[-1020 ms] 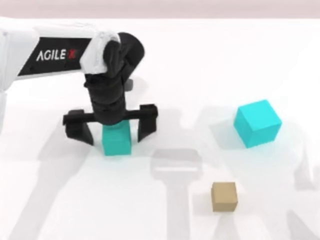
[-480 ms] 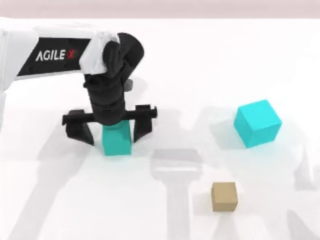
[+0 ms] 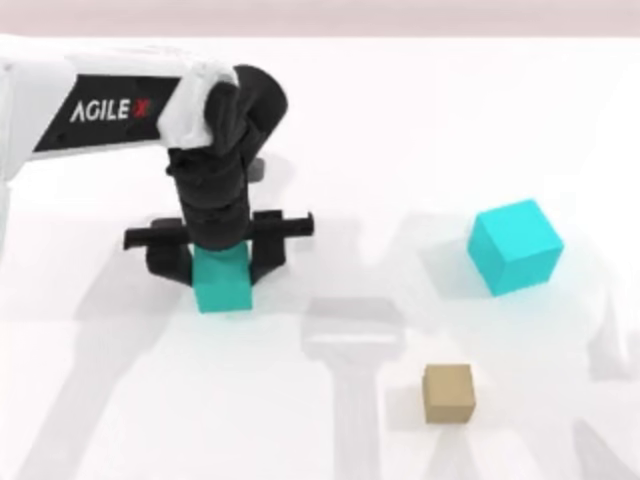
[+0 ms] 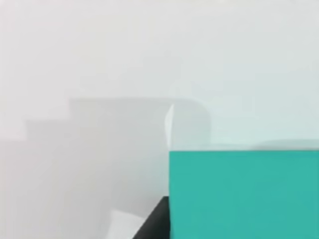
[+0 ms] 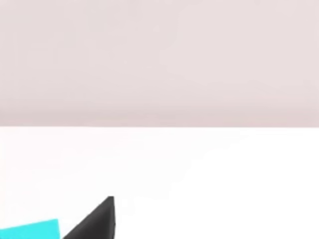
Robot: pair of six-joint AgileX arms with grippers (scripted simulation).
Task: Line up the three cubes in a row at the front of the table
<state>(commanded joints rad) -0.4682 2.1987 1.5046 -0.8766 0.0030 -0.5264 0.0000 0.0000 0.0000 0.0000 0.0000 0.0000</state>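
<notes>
My left gripper [image 3: 217,268] is shut on the mid-sized teal cube [image 3: 222,290] at the table's left, one black finger on each side of it. In the left wrist view the teal cube [image 4: 244,194] fills the near corner, with a dark finger [image 4: 155,223] against its side. The lighter cyan cube [image 3: 515,246] rests at the right. Nearer the front, right of centre, sits the small tan-brown cube [image 3: 447,392]. My right arm is outside the top view. The right gripper [image 5: 97,221] shows only as a dark tip, with a sliver of the cyan cube [image 5: 30,230] beside it.
The white table [image 3: 400,130] ends in a pale pinkish strip [image 3: 400,15] along its far edge. Grey arm shadows lie across the front middle between the cubes.
The left gripper's fingers closed from wide apart onto the teal cube, and the cube shifted slightly to the left. The cyan and tan cubes stayed put.
</notes>
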